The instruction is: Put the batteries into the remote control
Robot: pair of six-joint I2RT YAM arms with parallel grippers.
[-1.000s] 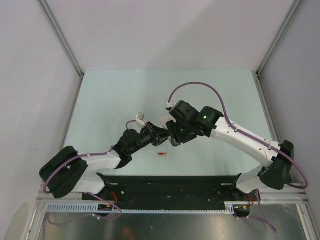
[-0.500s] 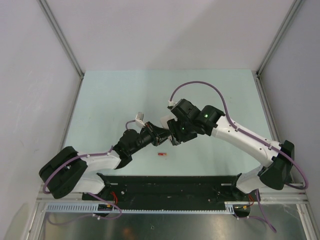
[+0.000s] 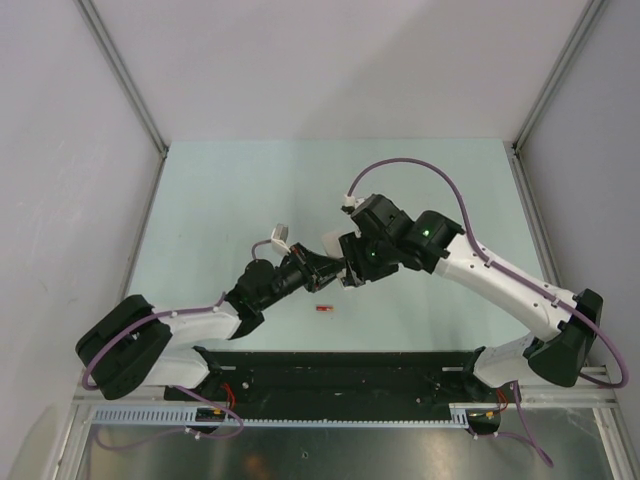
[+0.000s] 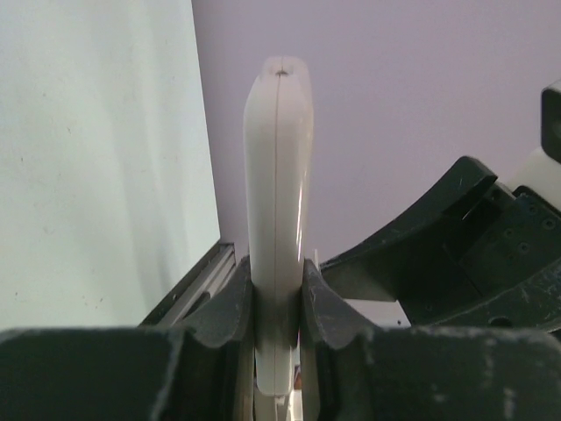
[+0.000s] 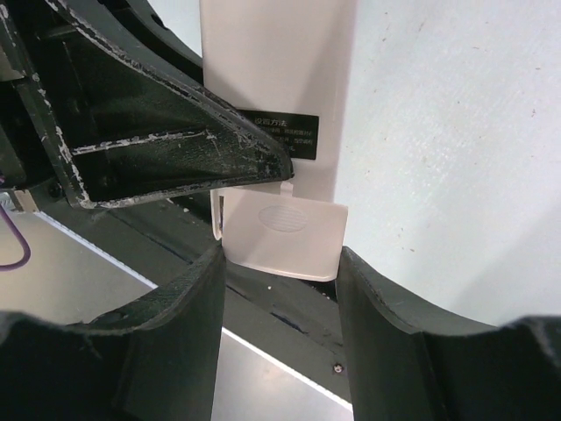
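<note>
My left gripper (image 4: 277,281) is shut on the remote control (image 4: 277,158), a slim white bar seen edge-on and held off the table. In the right wrist view its plain white back (image 5: 280,70) carries a black label. The battery cover (image 5: 280,232), with an oval ridged patch, sits askew at the remote's end. My right gripper (image 5: 279,263) has a fingertip pressed against each side of that cover. From above the two grippers meet at the table's middle, left gripper (image 3: 322,268) against right gripper (image 3: 348,272). One red battery (image 3: 323,309) lies on the table just in front of them.
The pale green table (image 3: 220,200) is walled at the left, back and right. A black rail (image 3: 340,370) with both arm bases runs along the near edge. A purple cable (image 3: 400,165) arches over the right arm.
The right arm's elbow and wrist have shifted a little to the right. Its jaws stay at the remote's end. The left arm, the remote and the red battery have stayed in place.
</note>
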